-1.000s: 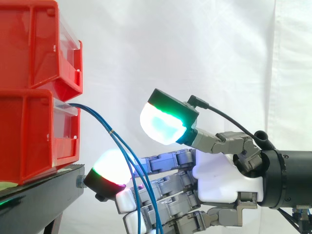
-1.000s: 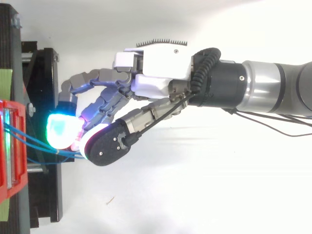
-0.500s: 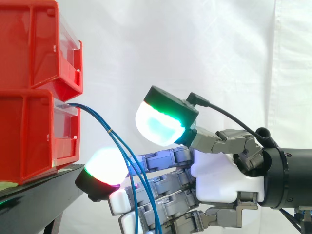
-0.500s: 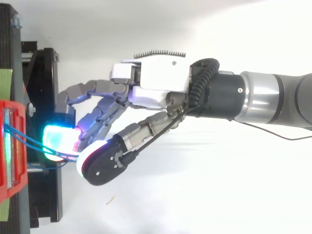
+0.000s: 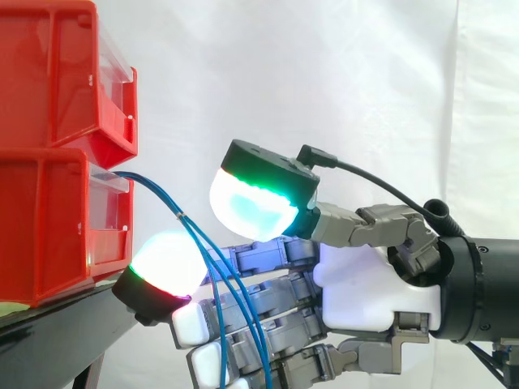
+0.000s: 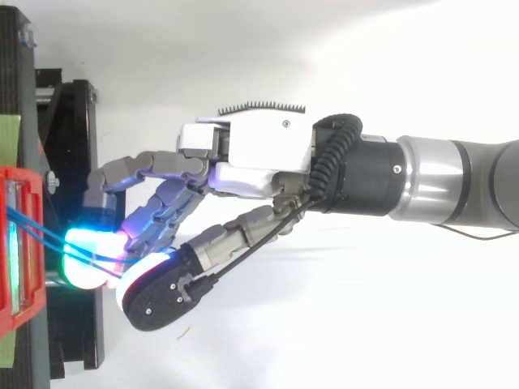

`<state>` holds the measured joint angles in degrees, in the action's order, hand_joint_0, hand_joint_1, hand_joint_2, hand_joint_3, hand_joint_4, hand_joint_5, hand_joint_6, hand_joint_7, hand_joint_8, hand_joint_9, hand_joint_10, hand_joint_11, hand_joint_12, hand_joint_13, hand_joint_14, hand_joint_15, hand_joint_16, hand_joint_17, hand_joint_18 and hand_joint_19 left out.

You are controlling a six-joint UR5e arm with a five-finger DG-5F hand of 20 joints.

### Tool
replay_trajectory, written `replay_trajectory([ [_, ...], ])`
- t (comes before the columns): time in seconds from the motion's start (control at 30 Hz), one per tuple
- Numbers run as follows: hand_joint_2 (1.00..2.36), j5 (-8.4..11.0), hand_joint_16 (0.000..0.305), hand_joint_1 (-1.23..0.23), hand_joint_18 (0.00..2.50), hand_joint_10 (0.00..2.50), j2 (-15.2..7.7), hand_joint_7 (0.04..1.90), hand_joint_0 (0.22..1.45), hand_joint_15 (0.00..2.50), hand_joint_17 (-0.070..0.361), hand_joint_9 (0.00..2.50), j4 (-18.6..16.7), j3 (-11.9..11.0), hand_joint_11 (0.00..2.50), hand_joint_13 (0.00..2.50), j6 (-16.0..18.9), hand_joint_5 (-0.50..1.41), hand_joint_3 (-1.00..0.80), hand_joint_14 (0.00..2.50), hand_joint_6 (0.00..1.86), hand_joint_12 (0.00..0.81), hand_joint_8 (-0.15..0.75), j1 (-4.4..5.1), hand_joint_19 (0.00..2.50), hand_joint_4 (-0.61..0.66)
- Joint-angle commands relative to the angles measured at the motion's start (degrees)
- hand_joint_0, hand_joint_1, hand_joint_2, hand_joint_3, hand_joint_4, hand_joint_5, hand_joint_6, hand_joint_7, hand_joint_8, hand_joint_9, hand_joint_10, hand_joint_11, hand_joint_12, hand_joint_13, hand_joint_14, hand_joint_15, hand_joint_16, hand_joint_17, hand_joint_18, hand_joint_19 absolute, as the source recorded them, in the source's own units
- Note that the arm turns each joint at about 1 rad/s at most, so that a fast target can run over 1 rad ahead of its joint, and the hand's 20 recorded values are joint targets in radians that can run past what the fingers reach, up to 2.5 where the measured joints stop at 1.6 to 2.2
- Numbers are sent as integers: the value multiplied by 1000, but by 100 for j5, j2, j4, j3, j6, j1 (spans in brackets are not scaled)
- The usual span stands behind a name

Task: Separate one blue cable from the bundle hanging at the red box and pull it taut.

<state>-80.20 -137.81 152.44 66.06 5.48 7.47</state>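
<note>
A brightly lit white curtain hangs behind the hand. A black stand sits close in front of it. A white surface lies beneath.

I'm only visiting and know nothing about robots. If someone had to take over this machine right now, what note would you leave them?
Hand: open, reaching in from the right. Its thumb pad sits above and a finger pad below, with a gap between them.
Blue cables: the bundle leaves the lower red bin on the black stand, arcs down and fans out across the fingers.
Done: the hand is at the bundle.
Left: nothing looks pinched yet and the cables hang slack. Single out one cable, grip it and pull it taut.
</note>
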Motion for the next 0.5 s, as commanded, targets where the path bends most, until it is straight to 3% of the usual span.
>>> replay_trajectory([
  [0.0,1003,-5,42,-762,825,19,0,1231,614,499,95,804,5,-5,615,979,23,-155,-451,18,501,381,306,17,450,265],
  [0.17,1003,-5,42,-751,827,19,9,1244,608,508,94,817,128,-85,620,981,32,-150,-456,18,501,378,310,61,450,261],
  [0.47,1011,-31,41,-651,848,20,9,1327,649,519,92,867,348,-128,661,1005,41,-137,-350,18,503,375,313,44,465,248],
])
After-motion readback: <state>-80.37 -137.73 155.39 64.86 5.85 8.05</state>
